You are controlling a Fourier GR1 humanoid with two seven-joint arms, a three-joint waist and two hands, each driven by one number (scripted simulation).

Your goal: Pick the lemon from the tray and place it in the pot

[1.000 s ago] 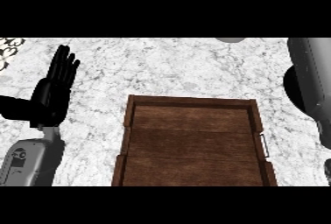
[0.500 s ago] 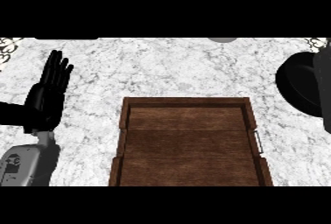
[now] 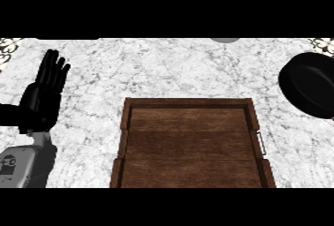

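While left hand (image 3: 40, 102) rests open, pot (image 3: 312, 84) sits right of tray (image 3: 189, 145).

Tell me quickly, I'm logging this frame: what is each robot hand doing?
Left robot hand: open, fingers straight up, resting at the view's left, holding nothing.
Right robot hand: not in view.

A kitchen: marble counter (image 3: 176, 70), wooden tray (image 3: 189, 103), black pot (image 3: 310, 84)
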